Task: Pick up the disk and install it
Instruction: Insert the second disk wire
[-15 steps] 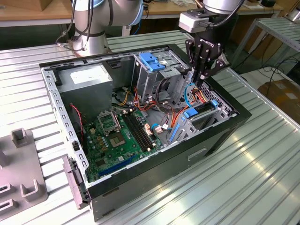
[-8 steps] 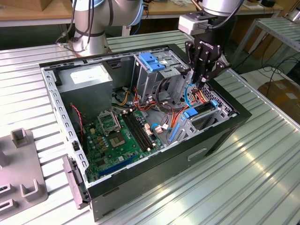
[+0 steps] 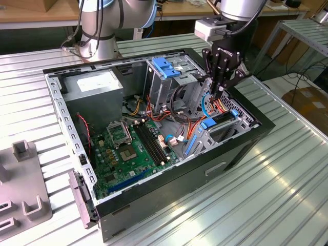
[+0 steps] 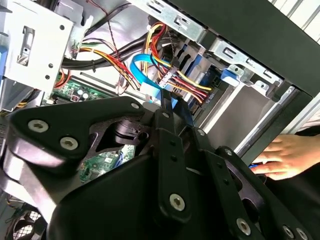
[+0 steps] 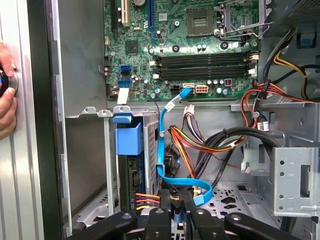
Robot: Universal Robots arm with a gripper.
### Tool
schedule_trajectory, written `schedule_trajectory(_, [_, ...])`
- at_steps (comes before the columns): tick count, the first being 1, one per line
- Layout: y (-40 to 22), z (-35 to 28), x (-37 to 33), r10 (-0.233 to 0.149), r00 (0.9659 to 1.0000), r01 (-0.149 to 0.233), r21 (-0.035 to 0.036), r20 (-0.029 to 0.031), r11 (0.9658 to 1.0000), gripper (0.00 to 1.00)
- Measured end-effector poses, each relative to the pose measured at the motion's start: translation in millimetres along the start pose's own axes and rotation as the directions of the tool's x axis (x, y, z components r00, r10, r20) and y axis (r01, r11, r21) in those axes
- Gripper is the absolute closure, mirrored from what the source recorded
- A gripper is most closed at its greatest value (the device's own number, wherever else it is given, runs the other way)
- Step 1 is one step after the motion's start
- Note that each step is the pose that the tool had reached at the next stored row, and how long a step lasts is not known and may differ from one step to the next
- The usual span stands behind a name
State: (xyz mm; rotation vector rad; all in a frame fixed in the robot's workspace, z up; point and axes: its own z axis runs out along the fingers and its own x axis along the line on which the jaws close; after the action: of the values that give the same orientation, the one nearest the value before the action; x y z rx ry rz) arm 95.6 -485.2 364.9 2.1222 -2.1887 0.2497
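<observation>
In the exterior view, an open computer case [image 3: 154,128] lies on its side on a slatted metal table [image 3: 266,189]. The arm's black hand [image 3: 218,89] reaches down into the case at the exterior view's right, just above a bundle of orange, red and blue cables [image 3: 205,110]. The green motherboard [image 3: 130,151] lies on the case floor toward the exterior view's left, the grey power supply box [image 3: 97,84] sits in the far corner, and a metal cage with a blue handle [image 3: 166,69] stands to the left of the hand. Below the hand, a blue-railed drive [image 3: 218,125] sits in a bay at the case's front wall; this looks like the disk, though cables partly hide it.

In the second wrist view, the hand's black linkage [image 4: 165,165] fills the foreground. Its fingers stand close together around a blue flat cable [image 4: 147,75], but whether they pinch it I cannot tell. Beyond lie yellow and red wires [image 4: 185,80] and a bay with a blue clip [image 4: 227,75]. A person's hand [image 4: 280,155] rests outside the case wall.

In the first wrist view, the blue cable [image 5: 165,125] runs from the motherboard [image 5: 190,45] down to the fingertips [image 5: 182,210]. Beside it the disk [image 5: 131,170] stands seated in its bay, a blue tab [image 5: 129,137] at its upper end. The person's fingers [image 5: 6,95] are at the picture's left edge, beyond the case.
</observation>
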Motion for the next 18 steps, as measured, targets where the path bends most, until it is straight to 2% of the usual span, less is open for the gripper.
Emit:
schedule_trajectory(6, [0.0, 0.0, 0.5, 0.000, 1.0000, 0.000, 0.0000, -0.0012, 1.0000, 0.78])
schedule_trajectory(8, [-0.1, 0.1, 0.4, 0.000, 1.0000, 0.000, 0.0002, -0.0052, 1.0000, 0.78])
schedule_trajectory(9, [-0.1, 0.0, 0.4, -0.001, 0.9999, 0.001, 0.0005, -0.0151, 1.0000, 0.71])
schedule_trajectory(10, [-0.1, 0.1, 0.4, -0.002, 0.9991, 0.002, 0.0014, -0.0413, 1.0000, 0.71])
schedule_trajectory(11, [-0.1, 0.1, 0.3, -0.003, 0.9987, 0.003, 0.0017, -0.0510, 1.0000, 0.71])
schedule_trajectory(14, [-0.1, 0.0, 0.2, -0.003, 0.9982, 0.003, 0.0020, -0.0595, 1.0000, 0.71])
schedule_trajectory(16, [-0.1, -0.1, 0.2, -0.004, 0.9974, 0.004, 0.0024, -0.0717, 1.0000, 0.73])
schedule_trajectory(17, [-0.1, -0.1, 0.2, -0.004, 0.9966, 0.005, 0.0027, -0.0818, 1.0000, 0.73])
schedule_trajectory(18, [-0.1, -0.1, 0.2, -0.005, 0.9959, 0.005, 0.0030, -0.0909, 1.0000, 0.80])
